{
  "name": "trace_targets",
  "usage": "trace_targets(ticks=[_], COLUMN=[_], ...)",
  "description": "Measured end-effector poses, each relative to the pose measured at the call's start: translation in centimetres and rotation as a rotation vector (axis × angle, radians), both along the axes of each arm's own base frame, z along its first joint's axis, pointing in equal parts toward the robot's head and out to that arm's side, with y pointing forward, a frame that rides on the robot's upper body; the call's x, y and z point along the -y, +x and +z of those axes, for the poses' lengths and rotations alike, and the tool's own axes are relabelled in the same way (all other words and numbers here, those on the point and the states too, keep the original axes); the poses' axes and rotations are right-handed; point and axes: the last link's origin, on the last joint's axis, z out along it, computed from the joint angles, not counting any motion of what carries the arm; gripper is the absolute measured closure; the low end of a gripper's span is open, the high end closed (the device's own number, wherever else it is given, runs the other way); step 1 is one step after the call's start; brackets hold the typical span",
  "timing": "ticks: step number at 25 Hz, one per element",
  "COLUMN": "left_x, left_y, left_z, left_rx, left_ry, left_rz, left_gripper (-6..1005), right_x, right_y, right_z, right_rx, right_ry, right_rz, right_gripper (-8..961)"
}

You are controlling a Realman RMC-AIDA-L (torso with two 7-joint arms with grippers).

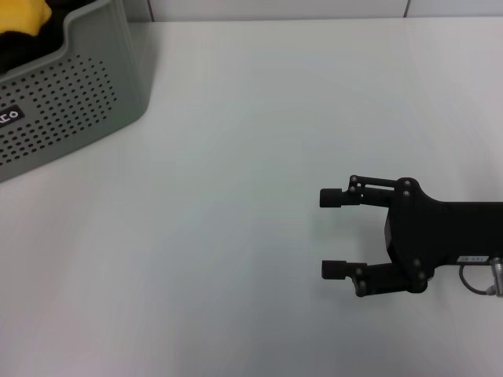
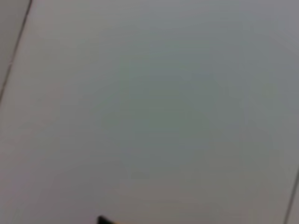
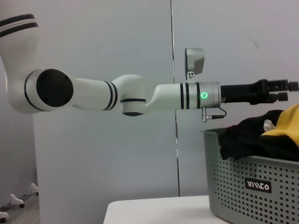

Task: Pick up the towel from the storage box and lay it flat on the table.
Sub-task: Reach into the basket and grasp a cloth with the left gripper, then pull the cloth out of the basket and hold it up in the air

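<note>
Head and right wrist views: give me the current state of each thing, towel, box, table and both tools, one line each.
Mustard-yellow soft towel: bunched in the box, over dark cloth.
Dark cloth: heaped in the box, spilling over the rim.
Light grey perforated plastic storage box: upright on the table.
White smooth table: no towel on it.
Left tool: extended above the box.
Right tool: open, empty, low over the table.

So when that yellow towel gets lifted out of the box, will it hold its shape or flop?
Probably flop: the towel lies bunched and draped in the storage box. It looks light. It may drag the dark cloth tangled beside it.
</note>
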Motion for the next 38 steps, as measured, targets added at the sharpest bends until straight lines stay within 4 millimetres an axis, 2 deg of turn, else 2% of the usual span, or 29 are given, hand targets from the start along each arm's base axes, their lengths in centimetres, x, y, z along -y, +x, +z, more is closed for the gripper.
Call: trace_targets(ticks=[6, 15, 17, 28, 31, 33, 38], left_x=[-1.6, -2.7, -2.9, -2.8, -2.2, -1.2, 2.6], left_y=[0.5, 1.8, 1.9, 2.4, 2.8, 3.6, 7.2], left_z=[-1.1, -3.2, -3.4, -3.1, -2.8, -2.6, -2.7], left_rx=[-0.069, -0.151, -0.163, -0.094, -0.059, -0.016, 0.074], left_ry=[-0.077, -0.197, -0.204, -0.153, -0.139, -0.132, -0.128], left_rz=[0.056, 0.046, 0.05, 0.019, -0.03, -0.125, -0.549], left_gripper=[260, 269, 454, 698, 833, 923, 961], right_x=[-0.2, -0.2, -0.2, 0.0, 0.0, 0.0, -0.7], right_y=[-0.1, 0.0, 0.0, 0.3, 0.3, 0.3, 0.6], right_z=[0.0, 0.1, 0.1, 0.1, 0.1, 0.2, 0.2], right_rx=[0.002, 0.0, 0.0, -0.001, -0.009, -0.016, -0.072], right_ry=[0.005, 0.011, 0.012, 0.014, 0.026, 0.035, 0.121], right_rz=[0.004, -0.003, -0.003, -0.013, -0.008, -0.007, -0.054], right_gripper=[163, 162, 162, 162, 162, 162, 162])
